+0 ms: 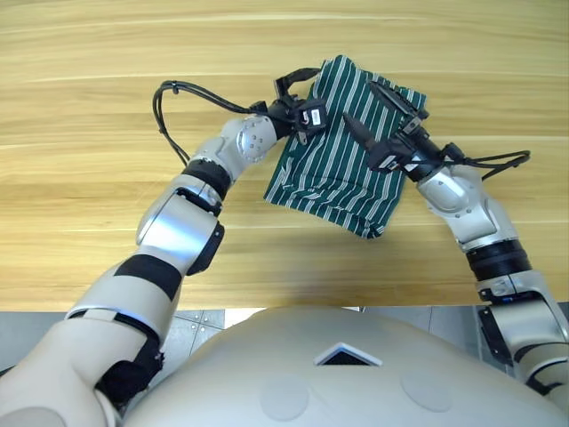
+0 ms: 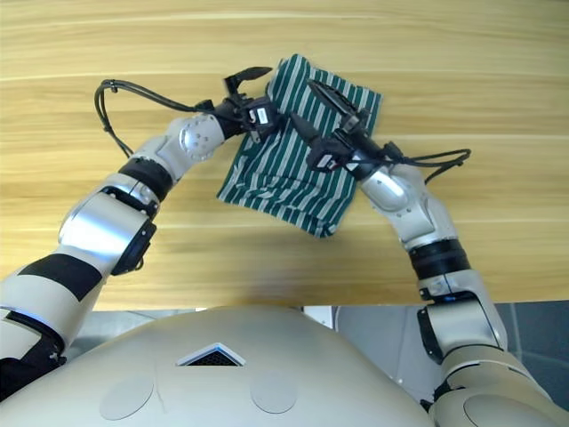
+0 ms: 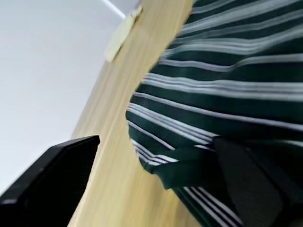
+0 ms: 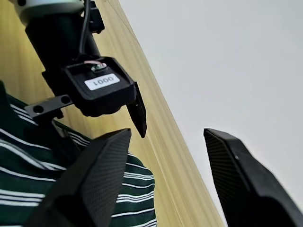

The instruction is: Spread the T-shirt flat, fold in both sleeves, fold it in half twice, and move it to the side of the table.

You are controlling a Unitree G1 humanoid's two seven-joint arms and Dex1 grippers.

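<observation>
Lying folded into a compact rectangle on the pale wooden table [image 1: 107,53], the dark green, white-striped cloth T-shirt [image 1: 338,169] is found directly beneath both grippers. The left gripper [image 1: 300,89] is held open astride the shirt's nearest edge, one finger over bare wood, apparently so the bundle can be pinched. The right gripper [image 1: 358,100] is spread wide just above the fabric, empty, probably readied to grasp it for the move aside.

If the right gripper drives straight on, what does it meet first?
Likely nothing: the right gripper looks past the T-shirt and table edge into open space. The left gripper sits close beside that line; depth is unclear.
</observation>
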